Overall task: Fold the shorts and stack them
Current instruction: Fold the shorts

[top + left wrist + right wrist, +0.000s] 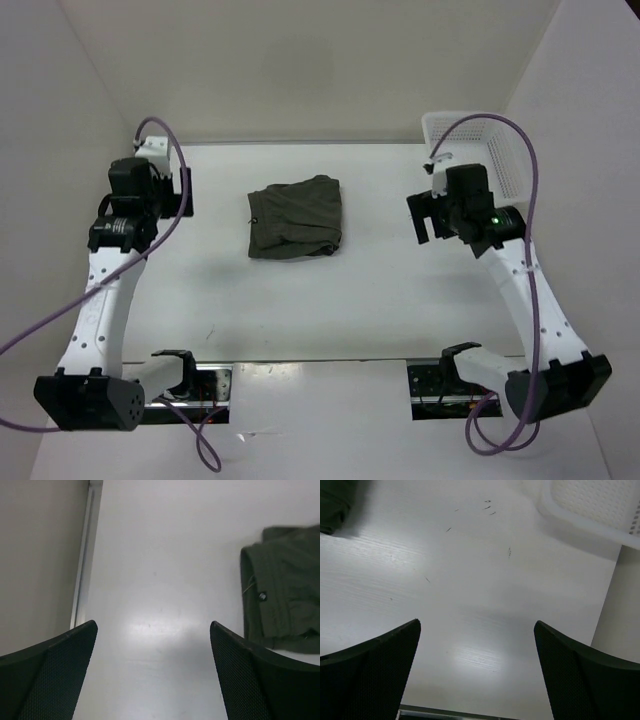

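Note:
The dark olive-green shorts (295,219) lie folded into a compact rectangle on the white table, in the middle toward the back. They show at the right edge of the left wrist view (285,590) and as a corner at the top left of the right wrist view (334,502). My left gripper (186,192) is open and empty, held above the table left of the shorts (152,630). My right gripper (425,217) is open and empty, held above the table right of the shorts (476,630).
A white perforated basket (478,152) stands at the back right, behind my right arm; its rim shows in the right wrist view (580,522). White walls enclose the table on the left, back and right. A metal rail (86,555) runs along the left wall.

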Available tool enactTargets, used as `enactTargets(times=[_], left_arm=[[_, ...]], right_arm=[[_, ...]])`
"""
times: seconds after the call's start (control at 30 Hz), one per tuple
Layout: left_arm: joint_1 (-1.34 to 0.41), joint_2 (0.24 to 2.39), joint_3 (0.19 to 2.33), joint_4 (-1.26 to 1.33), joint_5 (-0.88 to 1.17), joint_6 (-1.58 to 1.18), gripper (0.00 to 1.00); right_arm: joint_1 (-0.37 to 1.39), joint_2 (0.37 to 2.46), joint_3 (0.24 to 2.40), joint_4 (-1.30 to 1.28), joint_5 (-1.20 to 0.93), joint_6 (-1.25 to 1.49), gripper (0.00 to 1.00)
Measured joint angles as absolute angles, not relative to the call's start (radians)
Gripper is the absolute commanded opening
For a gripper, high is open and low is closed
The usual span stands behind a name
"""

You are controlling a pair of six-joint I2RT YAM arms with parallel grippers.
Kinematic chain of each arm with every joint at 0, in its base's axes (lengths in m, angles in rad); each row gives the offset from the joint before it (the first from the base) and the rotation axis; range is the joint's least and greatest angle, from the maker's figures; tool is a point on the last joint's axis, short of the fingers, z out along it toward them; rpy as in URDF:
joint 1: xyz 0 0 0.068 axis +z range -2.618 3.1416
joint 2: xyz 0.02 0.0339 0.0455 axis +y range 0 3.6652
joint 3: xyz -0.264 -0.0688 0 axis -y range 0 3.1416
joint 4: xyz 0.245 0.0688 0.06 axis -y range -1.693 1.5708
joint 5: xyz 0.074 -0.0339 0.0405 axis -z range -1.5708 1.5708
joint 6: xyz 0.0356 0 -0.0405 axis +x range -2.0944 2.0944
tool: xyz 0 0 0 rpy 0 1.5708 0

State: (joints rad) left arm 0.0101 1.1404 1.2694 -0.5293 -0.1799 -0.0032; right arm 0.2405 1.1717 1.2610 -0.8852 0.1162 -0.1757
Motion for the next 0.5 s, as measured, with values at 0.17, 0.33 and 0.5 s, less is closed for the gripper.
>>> enactTargets(times=[0.17,0.33,0.5], left_arm=[[0.110,1.076,1.081,-0.587,-0.122,-0.003,1.00],[0.156,1.043,1.053,-0.614,-0.087,-0.003,1.00],[0.174,0.989,1.052,-0.614,-0.056,-0.003,1.00]], right_arm=[[0.187,1.043,1.221,-0.905,0.127,-0.146,0.99],[0.180,1.022,1.219,-0.905,0.126,-0.138,0.99],[0.177,1.021,1.216,-0.905,0.126,-0.131,0.99]])
